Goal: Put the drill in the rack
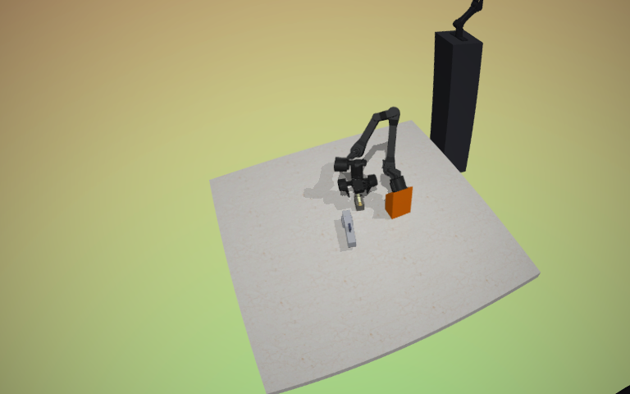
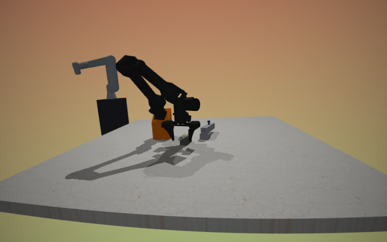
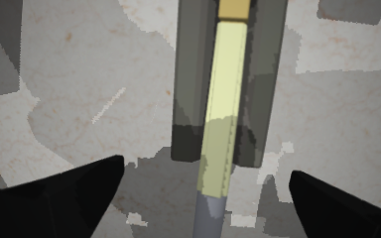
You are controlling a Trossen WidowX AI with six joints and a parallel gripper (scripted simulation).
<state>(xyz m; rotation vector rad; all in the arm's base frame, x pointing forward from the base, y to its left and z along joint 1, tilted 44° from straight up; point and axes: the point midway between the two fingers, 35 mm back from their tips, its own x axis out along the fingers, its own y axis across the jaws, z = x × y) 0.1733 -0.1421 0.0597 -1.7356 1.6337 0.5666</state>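
Observation:
The drill (image 1: 358, 200) (image 2: 185, 136) (image 3: 228, 69) has a pale yellow body with a grey end. It lies lengthwise between the walls of the dark grey rack (image 1: 359, 208) (image 2: 186, 142) (image 3: 189, 74). Its grey end reaches past the rack's near end in the wrist view. My gripper (image 1: 357, 194) (image 2: 181, 140) (image 3: 206, 172) is wide open and empty, with a finger on each side of the drill, low over the table. The light grey holder (image 1: 351, 238) (image 2: 209, 128) stands apart from the rack. The dark key (image 1: 349, 226) (image 2: 208, 122) sticks up from its top. The drill's far end is cut off in the wrist view.
The orange block (image 1: 401, 202) (image 2: 159, 131) under my arm's base stands on the table (image 1: 372, 297) (image 2: 256, 182) beside the rack. A dark pillar (image 1: 457, 102) (image 2: 113, 115) with another arm (image 1: 459, 23) (image 2: 112, 74) stands beyond the table's edge.

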